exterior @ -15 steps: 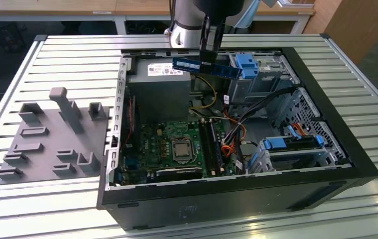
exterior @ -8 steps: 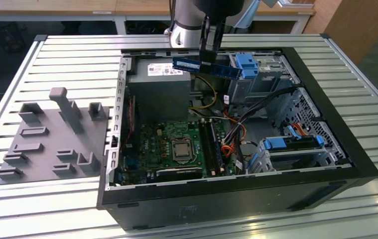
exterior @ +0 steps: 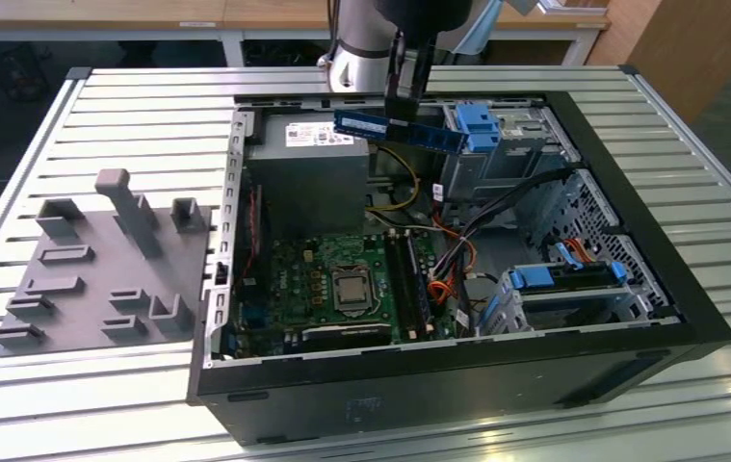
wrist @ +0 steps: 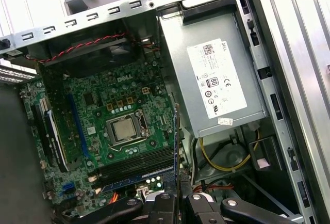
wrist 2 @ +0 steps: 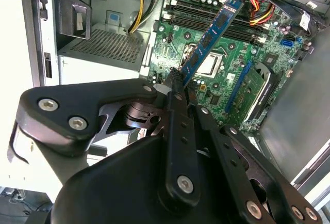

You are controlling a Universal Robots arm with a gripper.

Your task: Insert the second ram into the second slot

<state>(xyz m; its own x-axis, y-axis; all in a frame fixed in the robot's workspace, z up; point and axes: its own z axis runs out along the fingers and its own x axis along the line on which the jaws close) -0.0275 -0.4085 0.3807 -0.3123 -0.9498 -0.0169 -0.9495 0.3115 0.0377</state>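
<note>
The open computer case (exterior: 468, 380) lies on its side on the slatted table (exterior: 146, 106). Inside it I see the green motherboard (exterior: 326, 279) on the floor of the case and the grey power supply (exterior: 307, 178) beside it. The drive cages with blue clips (exterior: 479, 125) stand toward the exterior view's right. The processor socket (wrist: 124, 129) sits near the middle of the board, and the long dark memory slots (wrist: 136, 164) run just beside it. In the first wrist view a blue strip lies along the far edge of those slots, but I cannot tell whether it is a seated stick. Coloured cables run between the board and the drive cages. A grey parts fixture (exterior: 95, 269) rests on the table outside the case, toward the exterior view's left. The gripper (exterior: 404, 101) hangs above the case opening, over the power supply end. Its fingers (wrist 2: 175, 79) are pressed together on the memory stick (exterior: 398, 128) and pinch the thin blue board between them. In the exterior view the stick is held on edge, long side roughly level and dipping slightly toward that view's right. It is in the air, touching nothing but the gripper, and well apart from the slots. In the second wrist view the stick (wrist 2: 211, 38) reaches out from the fingertips over the board.
</note>
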